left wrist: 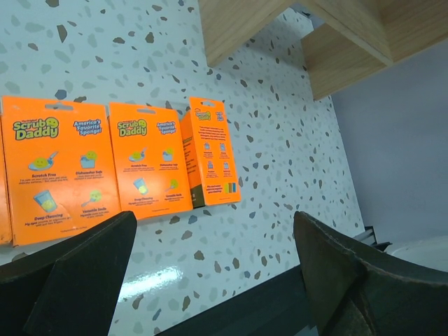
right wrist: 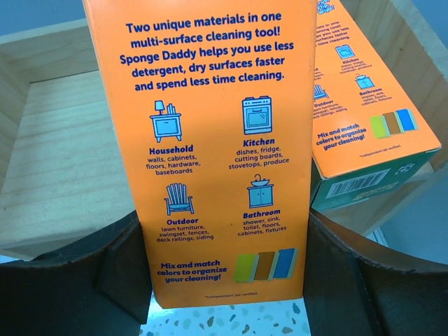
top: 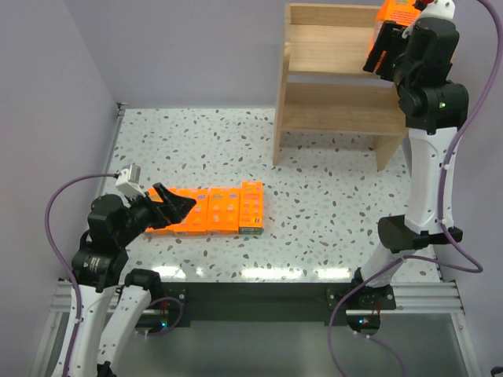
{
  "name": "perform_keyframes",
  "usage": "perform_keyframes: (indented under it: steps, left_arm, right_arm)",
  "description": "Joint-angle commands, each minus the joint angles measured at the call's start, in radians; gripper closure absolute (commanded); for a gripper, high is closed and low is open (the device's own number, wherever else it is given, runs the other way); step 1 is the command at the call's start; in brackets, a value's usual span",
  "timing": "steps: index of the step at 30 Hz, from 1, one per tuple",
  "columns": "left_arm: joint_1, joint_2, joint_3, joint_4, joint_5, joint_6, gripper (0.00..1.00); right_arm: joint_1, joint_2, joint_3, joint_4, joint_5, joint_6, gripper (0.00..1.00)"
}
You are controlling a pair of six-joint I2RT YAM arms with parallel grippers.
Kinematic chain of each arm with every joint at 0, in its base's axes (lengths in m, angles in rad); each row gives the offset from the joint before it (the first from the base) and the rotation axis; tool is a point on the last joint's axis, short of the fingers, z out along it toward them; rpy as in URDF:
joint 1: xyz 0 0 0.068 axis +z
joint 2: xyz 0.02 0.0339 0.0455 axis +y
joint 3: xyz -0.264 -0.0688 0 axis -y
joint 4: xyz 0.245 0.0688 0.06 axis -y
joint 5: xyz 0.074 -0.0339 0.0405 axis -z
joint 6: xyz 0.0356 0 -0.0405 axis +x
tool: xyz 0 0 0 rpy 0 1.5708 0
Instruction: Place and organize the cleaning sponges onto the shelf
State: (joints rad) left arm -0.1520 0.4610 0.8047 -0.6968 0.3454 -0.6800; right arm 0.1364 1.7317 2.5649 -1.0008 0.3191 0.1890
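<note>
**A:** What is seen at the left?

**B:** The left fingers are spread as wide as they go, and nothing is held between them. They are hung well above the left end of a row of sponge packs.

**A:** How is that row laid out?

**B:** Four orange packs are set side by side on the speckled surface, touching or very nearly so. The leftmost one is partly hidden under the fingers. The two in the middle are laid flat with their printed faces up. A dark green band is shown at the near end of the rightmost pack.

**A:** And further right?

**B:** The wooden shelf is stood at the far right of the surface, close to the right end of the row.

**A:** What is held there?

**B:** The right fingers are closed against the two sides of a held pack. It is kept upright at the right end of the shelf's upper tier. Whether its far end touches the wood cannot be told. Just to its right, a second pack is lodged at a tilt on that tier, near the side panel. Its green end with the barcode is turned toward the wrist camera.
</note>
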Motion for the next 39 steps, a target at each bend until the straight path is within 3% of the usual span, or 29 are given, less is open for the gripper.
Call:
perform_keyframes:
  steps: [1, 12, 18, 25, 39]
  left_arm:
    - [-0.003, -0.008, -0.002, 0.034, 0.006, -0.013, 0.0]
    - [-0.003, -0.008, -0.007, 0.042, 0.007, -0.02, 0.0]
    - [-0.003, -0.004, -0.007, 0.039, 0.006, -0.013, 0.0]
    - [-0.003, 0.007, -0.007, 0.046, 0.007, -0.009, 0.0]
    - [-0.003, 0.028, -0.004, 0.063, 0.0, -0.007, 0.0]
  right_arm:
    - [-0.004, -0.02, -0.024, -0.025, -0.023, -0.022, 0.37]
    - [-0.006, 0.02, -0.009, -0.018, -0.018, -0.023, 0.34]
    - [-0.004, 0.04, 0.003, -0.018, -0.023, -0.022, 0.26]
    - [-0.004, 0.058, 0.027, -0.007, -0.02, -0.017, 0.07]
    - [-0.004, 0.086, 0.109, 0.099, 0.052, 0.001, 0.01]
